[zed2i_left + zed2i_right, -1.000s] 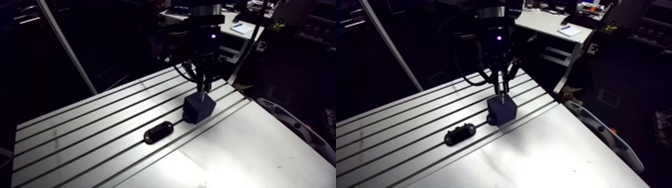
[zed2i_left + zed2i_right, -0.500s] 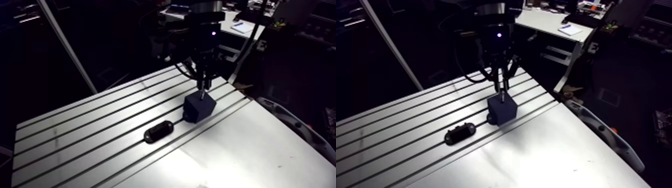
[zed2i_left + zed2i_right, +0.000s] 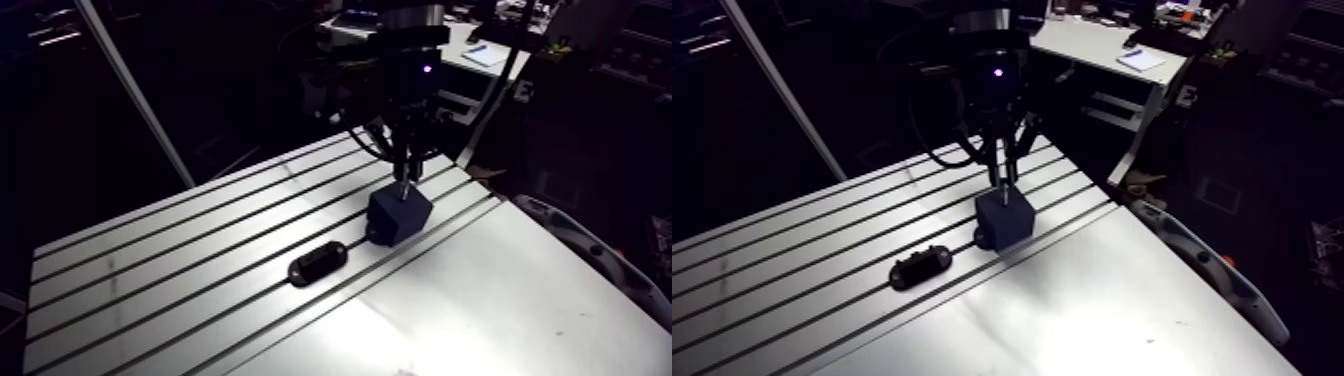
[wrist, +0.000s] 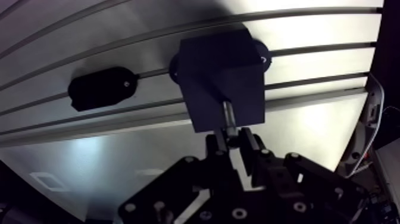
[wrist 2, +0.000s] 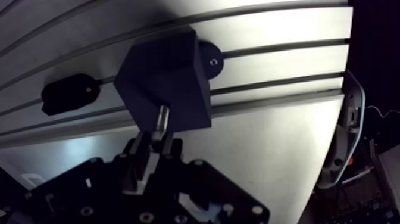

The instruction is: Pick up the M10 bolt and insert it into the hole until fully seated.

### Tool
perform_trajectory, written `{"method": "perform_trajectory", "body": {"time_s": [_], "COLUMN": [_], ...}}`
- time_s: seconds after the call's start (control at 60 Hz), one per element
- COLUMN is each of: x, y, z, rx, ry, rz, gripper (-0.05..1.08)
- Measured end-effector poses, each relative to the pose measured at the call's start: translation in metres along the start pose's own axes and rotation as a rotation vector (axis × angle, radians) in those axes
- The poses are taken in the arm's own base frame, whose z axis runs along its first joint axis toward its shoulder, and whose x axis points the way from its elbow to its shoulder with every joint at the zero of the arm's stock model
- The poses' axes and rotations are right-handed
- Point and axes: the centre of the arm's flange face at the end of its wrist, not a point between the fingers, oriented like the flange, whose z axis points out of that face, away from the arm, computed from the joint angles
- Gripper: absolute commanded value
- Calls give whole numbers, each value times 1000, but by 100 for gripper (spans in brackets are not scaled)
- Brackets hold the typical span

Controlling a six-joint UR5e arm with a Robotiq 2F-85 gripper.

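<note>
Arm view: the pincer [image 3: 403, 172] hangs over a dark block [image 3: 398, 218] on the counter [image 3: 180, 250]. Wrist view: it is closed tight on the bolt [image 4: 228, 114], whose tip meets the block's top. The bolt looks hard and smooth, so gripping near its head seems best.

Arm view: high and well back, looking obliquely down across the slotted aluminium table [image 3: 200, 250]; wrist view: close, looking down past the black two-finger gripper [image 4: 232, 137]; shared: table slots, dark cube-shaped block [image 4: 220, 71], black oval plate [image 4: 100, 88], grey steel bolt [image 4: 228, 113].
</note>
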Motion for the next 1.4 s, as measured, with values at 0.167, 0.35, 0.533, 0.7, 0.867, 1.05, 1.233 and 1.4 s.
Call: {"method": "perform_trajectory", "body": {"time_s": [0.167,0.35,0.533,0.7,0.867,1.05,1.233,1.4], "x": [-1,-2,-2,-1,-1,-1,0,0], "y": [-1,-1,-1,-1,-1,-1,-1,-1], "z": [0,0,0,1,2,3,5,6], "rx": [-1,-2,-3,-2,-2,-2,-1,0], "ry": [0,1,0,-2,-5,-5,-8,-11], "rz": [0,0,0,0,0,0,2,2], "gripper": [108,108,108,108,108,108,108,108]}}
